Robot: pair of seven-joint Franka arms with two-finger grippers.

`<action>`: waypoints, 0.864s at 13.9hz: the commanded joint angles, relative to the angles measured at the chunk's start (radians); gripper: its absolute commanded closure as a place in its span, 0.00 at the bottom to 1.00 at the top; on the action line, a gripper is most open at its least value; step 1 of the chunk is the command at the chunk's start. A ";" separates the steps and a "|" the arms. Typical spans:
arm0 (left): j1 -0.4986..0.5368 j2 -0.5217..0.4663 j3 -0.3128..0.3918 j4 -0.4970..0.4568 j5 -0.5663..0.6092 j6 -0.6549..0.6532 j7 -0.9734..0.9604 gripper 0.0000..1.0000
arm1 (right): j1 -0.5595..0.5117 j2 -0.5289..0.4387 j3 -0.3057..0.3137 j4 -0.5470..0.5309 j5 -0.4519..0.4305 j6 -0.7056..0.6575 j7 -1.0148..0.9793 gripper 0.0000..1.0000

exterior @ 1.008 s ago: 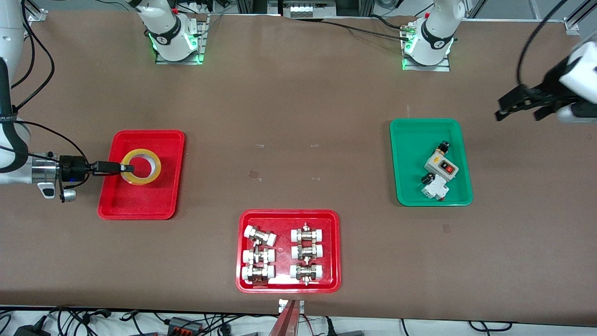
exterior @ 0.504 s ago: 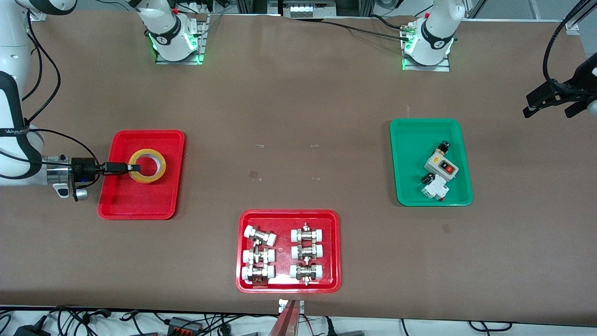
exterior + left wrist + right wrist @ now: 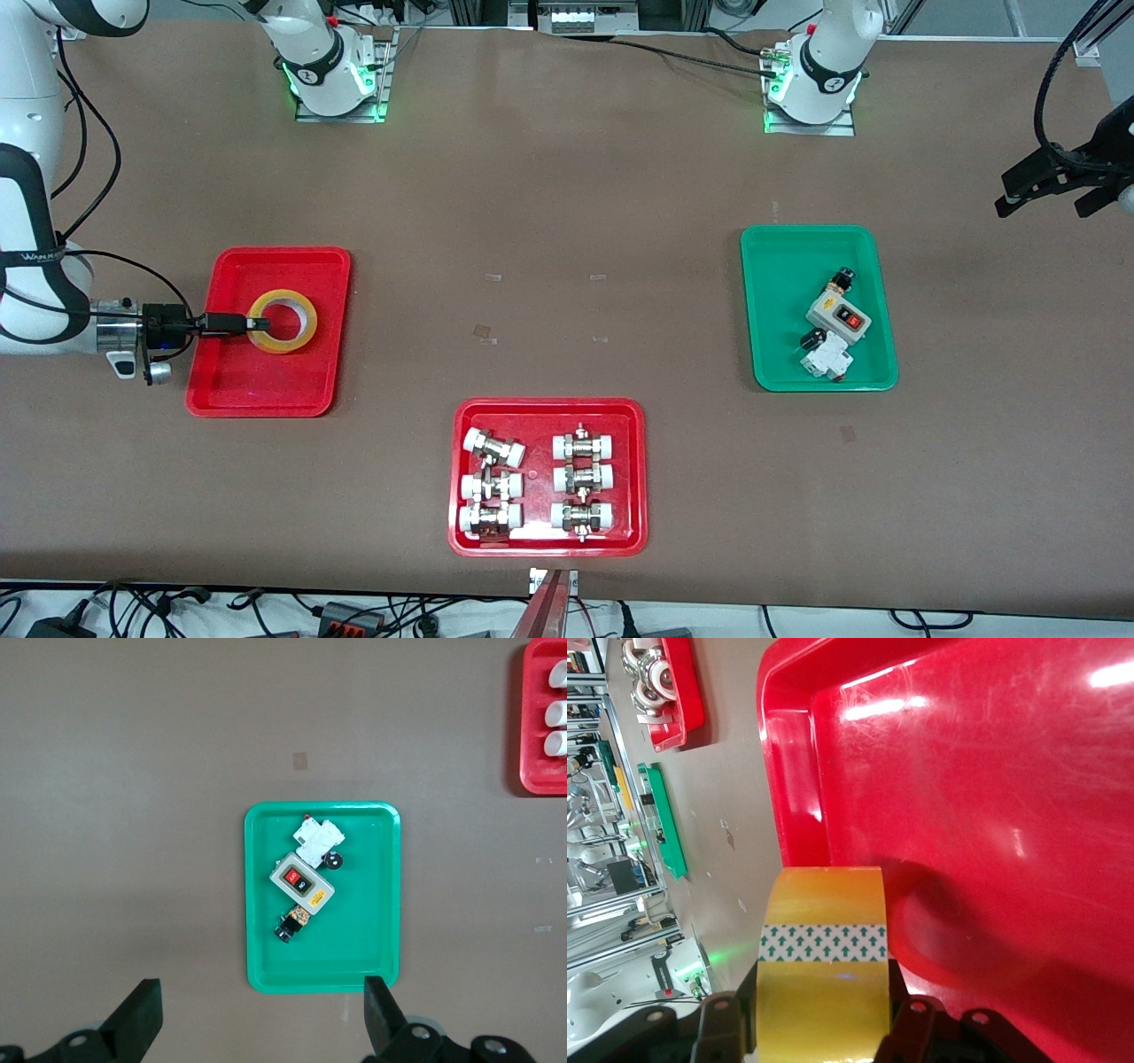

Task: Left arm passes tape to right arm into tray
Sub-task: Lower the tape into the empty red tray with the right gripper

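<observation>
The yellow tape roll (image 3: pixel 283 323) is held over the plain red tray (image 3: pixel 230 390). My right gripper (image 3: pixel 252 324) reaches in from the right arm's end of the table and is shut on the roll's wall. In the right wrist view the tape (image 3: pixel 822 957) sits between the black fingers, close above the tray floor (image 3: pixel 992 797); I cannot tell whether it touches. My left gripper (image 3: pixel 1045 190) is open and empty, high over the left arm's end of the table; in its wrist view the fingertips (image 3: pixel 142 1014) stand wide apart.
A green tray (image 3: pixel 780 372) with a switch box (image 3: pixel 838 316) and small parts lies toward the left arm's end, seen also in the left wrist view (image 3: pixel 266 930). A wider red tray (image 3: pixel 461 540) with white-capped metal fittings lies nearer the camera, mid-table.
My right gripper has carried the tape a little farther over the tray and lower. My left gripper has drawn back toward its end of the table and is still moving.
</observation>
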State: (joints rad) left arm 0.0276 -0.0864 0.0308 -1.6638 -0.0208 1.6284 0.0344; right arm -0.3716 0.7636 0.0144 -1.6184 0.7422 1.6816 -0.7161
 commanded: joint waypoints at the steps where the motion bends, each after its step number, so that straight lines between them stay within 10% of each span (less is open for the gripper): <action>1: -0.011 0.045 0.008 0.102 0.022 -0.036 0.005 0.00 | -0.016 0.020 0.013 0.020 0.011 -0.010 -0.014 0.32; 2: -0.014 0.054 0.006 0.117 0.022 -0.039 0.007 0.00 | -0.016 0.019 0.013 0.021 0.006 -0.010 -0.016 0.00; 12: -0.020 0.063 0.006 0.119 0.022 -0.041 0.013 0.00 | 0.060 0.011 0.018 0.055 -0.204 0.096 -0.003 0.00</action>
State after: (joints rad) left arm 0.0179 -0.0426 0.0343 -1.5836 -0.0208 1.6140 0.0345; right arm -0.3192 0.7682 0.0274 -1.5760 0.5555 1.7766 -0.7222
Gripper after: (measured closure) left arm 0.000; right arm 0.000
